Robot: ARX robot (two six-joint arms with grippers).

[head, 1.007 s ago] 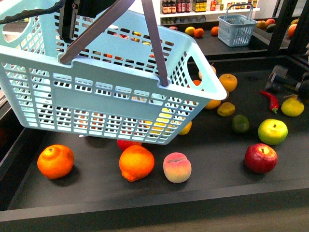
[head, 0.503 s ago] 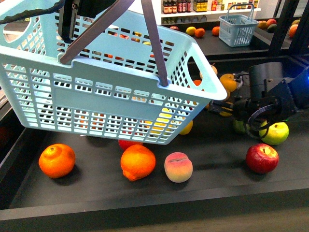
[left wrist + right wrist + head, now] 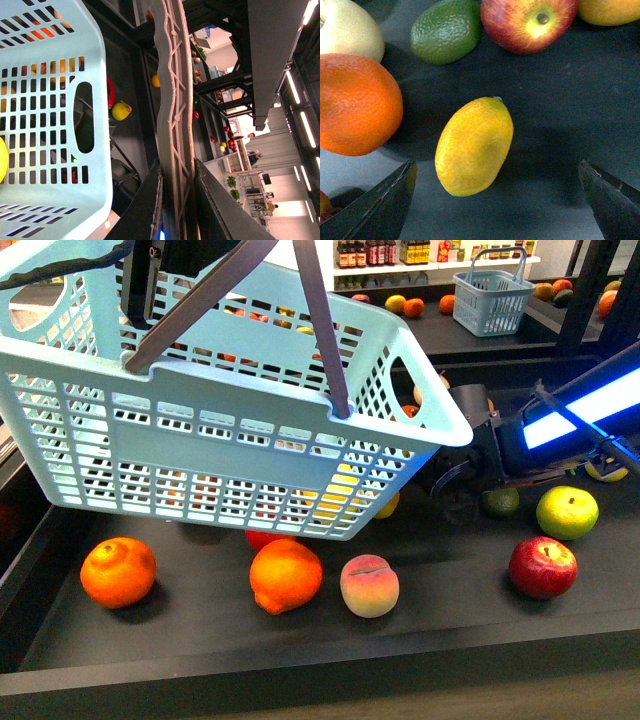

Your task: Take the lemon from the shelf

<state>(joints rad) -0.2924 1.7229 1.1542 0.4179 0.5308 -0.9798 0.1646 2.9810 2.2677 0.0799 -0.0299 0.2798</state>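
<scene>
The fingers (image 3: 385, 202) of the right gripper (image 3: 497, 200) stand spread wide and touch nothing. A golden-yellow oval fruit (image 3: 474, 146) lies on the dark deck between them. An orange (image 3: 355, 105), a dark green fruit (image 3: 446, 31) and a red-and-yellow apple (image 3: 527, 20) lie near it. In the front view the lower right corner of the pale blue basket (image 3: 250, 450) hides this gripper, and only the right arm (image 3: 575, 418) shows, reaching in from the right edge. The left gripper (image 3: 176, 210) has its fingers pressed on the grey basket handle (image 3: 172, 100), and the basket hangs tilted over the shelf (image 3: 430, 580). The lemon (image 3: 608, 471) lies on the deck under the right gripper. It is largely covered by the right arm and between the spread fingers. A yellow-green apple (image 3: 566, 512) lies away from the lemon, and a red apple (image 3: 542, 566) lies lower right. A peach (image 3: 369, 585) and two oranges (image 3: 285, 575) (image 3: 118, 571) occupy the lower centre and lower left.
</scene>
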